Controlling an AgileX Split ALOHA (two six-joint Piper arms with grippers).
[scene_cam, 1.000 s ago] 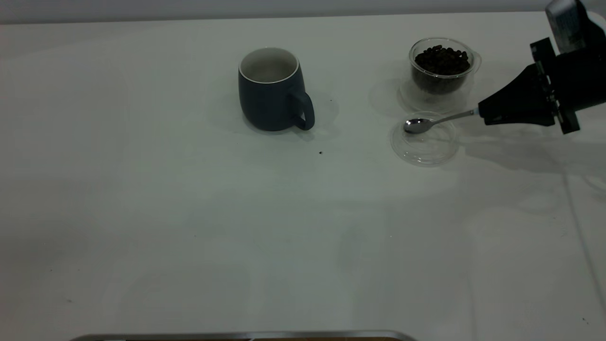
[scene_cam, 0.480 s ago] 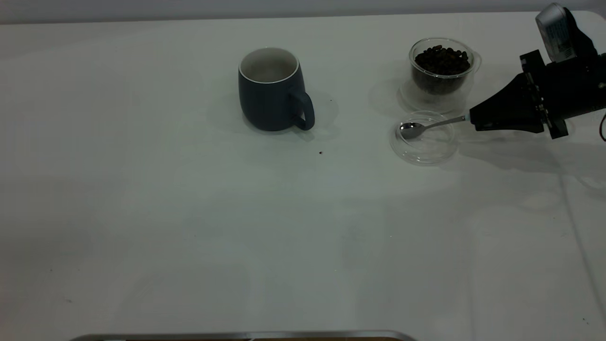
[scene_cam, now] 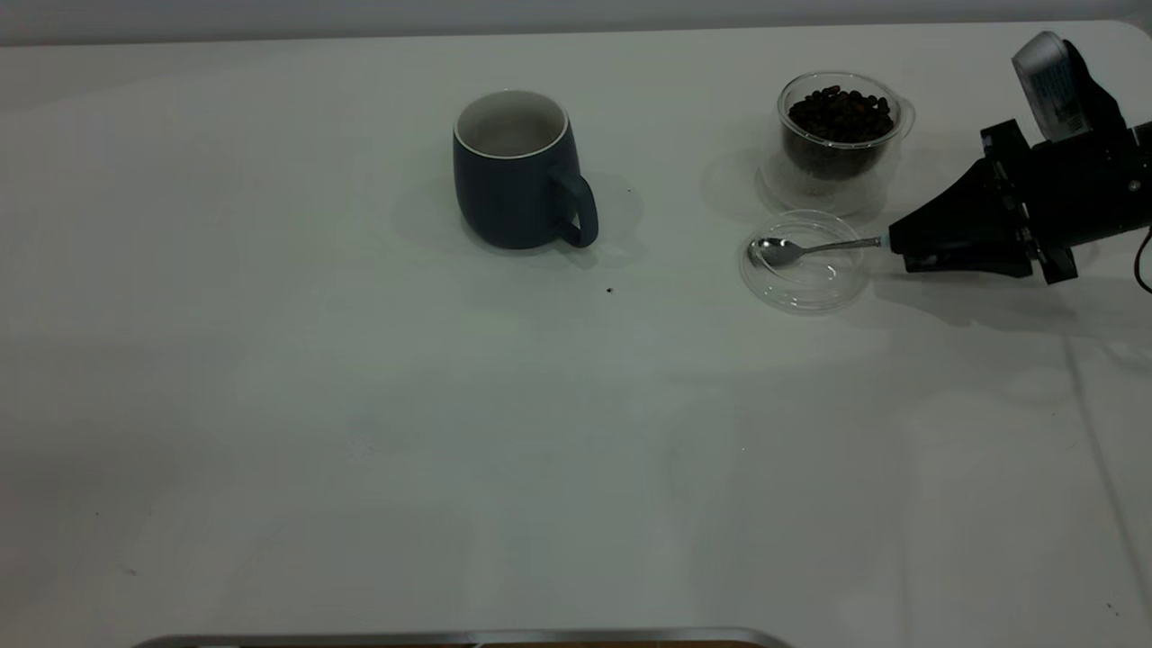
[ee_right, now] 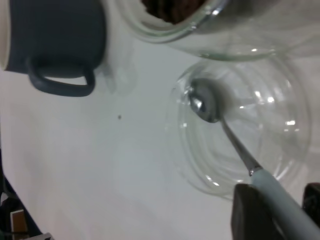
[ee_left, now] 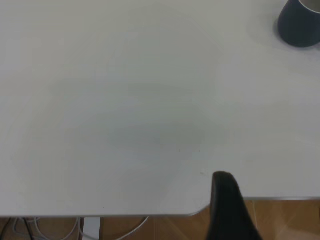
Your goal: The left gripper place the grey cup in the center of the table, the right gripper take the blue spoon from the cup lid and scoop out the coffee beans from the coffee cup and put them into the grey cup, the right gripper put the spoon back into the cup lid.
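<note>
Exterior view: high, angled down over the whole tabletop [scene_cam: 360,405], mid distance, looking out from the robot's side. Left wrist view: off the tabletop's [ee_left: 125,100] near edge, looking across bare surface, grey cup [ee_left: 300,22] cut at a far corner; shares that grey cup [scene_cam: 517,171] with the exterior. Right wrist view: very close, looking down at the cup lid [ee_right: 245,135] and blue spoon [ee_right: 225,130], grey cup [ee_right: 50,40] behind; shares cup lid [scene_cam: 805,265], blue spoon [scene_cam: 810,247] and cup with the exterior.
</note>
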